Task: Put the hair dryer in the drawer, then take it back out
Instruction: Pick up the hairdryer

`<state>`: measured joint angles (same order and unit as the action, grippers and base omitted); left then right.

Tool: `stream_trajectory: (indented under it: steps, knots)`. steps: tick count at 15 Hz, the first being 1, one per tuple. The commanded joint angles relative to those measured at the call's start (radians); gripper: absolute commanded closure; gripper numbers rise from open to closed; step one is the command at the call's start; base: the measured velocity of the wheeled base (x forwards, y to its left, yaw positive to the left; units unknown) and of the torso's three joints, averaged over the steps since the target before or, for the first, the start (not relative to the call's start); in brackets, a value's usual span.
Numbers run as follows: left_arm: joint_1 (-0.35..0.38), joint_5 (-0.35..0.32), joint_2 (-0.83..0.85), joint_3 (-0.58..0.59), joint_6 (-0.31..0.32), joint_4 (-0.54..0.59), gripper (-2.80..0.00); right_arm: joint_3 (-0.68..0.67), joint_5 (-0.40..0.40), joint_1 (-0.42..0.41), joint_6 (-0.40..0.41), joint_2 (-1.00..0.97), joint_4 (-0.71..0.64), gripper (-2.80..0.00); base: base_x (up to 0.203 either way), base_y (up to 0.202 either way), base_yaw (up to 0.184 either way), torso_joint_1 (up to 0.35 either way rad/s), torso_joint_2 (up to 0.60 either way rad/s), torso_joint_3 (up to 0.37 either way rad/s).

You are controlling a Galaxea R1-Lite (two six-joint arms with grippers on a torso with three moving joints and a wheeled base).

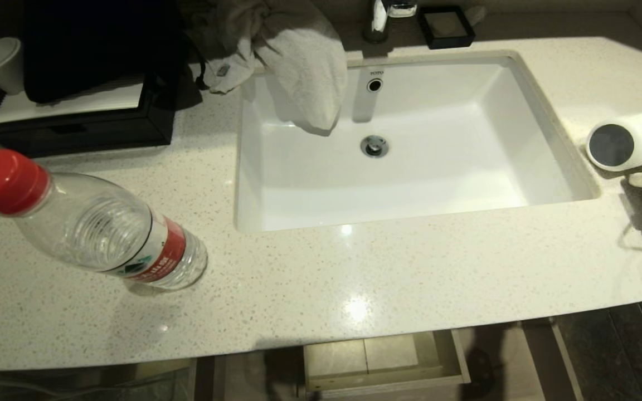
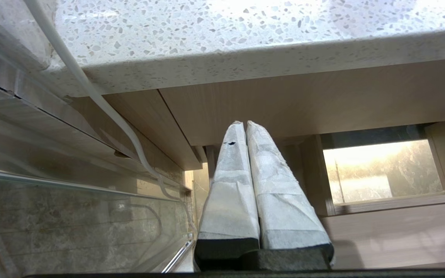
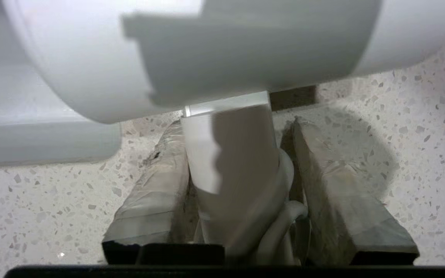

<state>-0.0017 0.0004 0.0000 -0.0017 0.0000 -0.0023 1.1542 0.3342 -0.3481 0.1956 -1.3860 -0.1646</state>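
Hair dryer handle sits between the right gripper fingers.

Left claw fingers pressed together, under speckled countertop, wood-grain panel behind

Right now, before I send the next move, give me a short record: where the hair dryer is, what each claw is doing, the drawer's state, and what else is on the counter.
hair dryer: on the counter, right of the sink
right claw: fingers either side of the dryer's handle, cord between them too
left claw: shut, parked under the counter edge
drawer: pulled open below the counter, nothing seen in the visible part
other items: water bottle standing at left; towel draped into the sink
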Motion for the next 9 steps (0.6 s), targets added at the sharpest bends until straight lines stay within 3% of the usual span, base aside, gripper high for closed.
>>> stream_trajectory:
  steps: [1, 6, 9]
  knots:
    - [0.0, 0.0, 0.0, 0.0, 0.0, -0.001, 0.0, 0.025, -0.004, 0.001, 0.036, 0.021, -0.008, 0.0, 0.0, 0.0, 0.0, 0.0, 0.0, 0.0]
    - [0.0, 0.0, 0.002, 0.0, 0.0, -0.001, 0.0, 0.013, -0.01, 0.016, 0.086, 0.131, -0.103, 0.0, 0.0, 0.0, 0.0, 0.0, 0.0, 0.0]
    - [0.0, 0.0, 0.002, 0.0, 0.0, -0.001, 0.0, 0.001, -0.031, 0.067, 0.08, 0.202, -0.162, 0.0, 0.0, 0.0, 0.0, 0.0, 0.0, 0.0]
